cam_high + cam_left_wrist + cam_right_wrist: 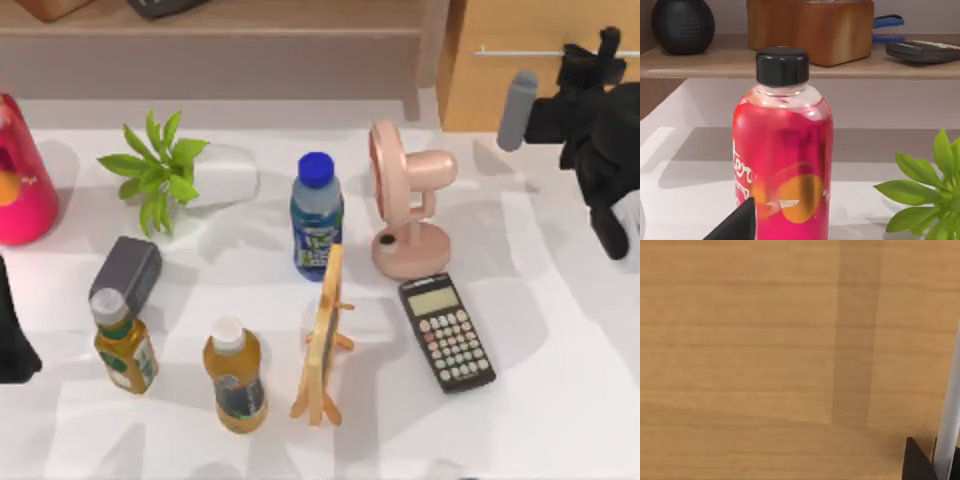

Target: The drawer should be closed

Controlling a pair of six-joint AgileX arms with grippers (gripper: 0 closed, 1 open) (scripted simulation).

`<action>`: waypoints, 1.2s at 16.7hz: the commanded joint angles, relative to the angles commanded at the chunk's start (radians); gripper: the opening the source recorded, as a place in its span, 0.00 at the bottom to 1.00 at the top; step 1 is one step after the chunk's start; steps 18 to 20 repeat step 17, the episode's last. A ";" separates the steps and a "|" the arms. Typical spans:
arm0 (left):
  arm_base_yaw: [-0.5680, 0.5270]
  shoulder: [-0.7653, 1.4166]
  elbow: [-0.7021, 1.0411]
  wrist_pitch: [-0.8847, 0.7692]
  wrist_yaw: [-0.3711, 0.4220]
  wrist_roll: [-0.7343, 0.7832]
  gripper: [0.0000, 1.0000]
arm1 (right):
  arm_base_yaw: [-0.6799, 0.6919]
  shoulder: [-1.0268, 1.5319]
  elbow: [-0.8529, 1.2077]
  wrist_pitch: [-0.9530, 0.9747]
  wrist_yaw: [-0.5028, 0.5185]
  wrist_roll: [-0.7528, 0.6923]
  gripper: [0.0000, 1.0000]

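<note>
Right gripper [590, 55]: pressed up to the drawer's front by its silver handle [520, 51], placed to push; finger state I cannot tell.
Drawer [500, 90]: table's far right corner, front facing forward.
Left arm [15, 340]: parked at the left edge.

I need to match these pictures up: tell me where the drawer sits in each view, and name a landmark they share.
Top view: the drawer is at the upper right corner, its front panel behind the right pincer.
Left wrist view: not in it; a red bottle stands before the shelf.
Right wrist view: the drawer's wooden front spans the picture.
Shared landmark: the silver handle, seen at the edge of the right wrist view.
</note>
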 joint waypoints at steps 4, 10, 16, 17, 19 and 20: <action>0.000 0.000 0.000 0.000 0.000 0.000 1.00 | 0.000 0.000 0.000 0.000 0.000 0.000 0.45; 0.000 0.000 0.000 0.000 0.000 0.000 1.00 | 0.000 0.000 0.000 0.000 0.000 0.000 0.90; 0.000 0.000 0.000 0.000 0.000 0.000 1.00 | 0.000 0.000 0.000 0.000 0.000 0.000 1.00; 0.000 0.000 0.000 0.000 0.000 0.000 1.00 | 0.000 0.000 0.000 0.000 0.000 0.000 1.00; 0.000 0.000 0.000 0.000 0.000 0.000 1.00 | 0.000 0.000 0.000 0.000 0.000 0.000 1.00; 0.000 0.000 0.000 0.000 0.000 0.000 1.00 | 0.000 0.000 0.000 0.000 0.000 0.000 1.00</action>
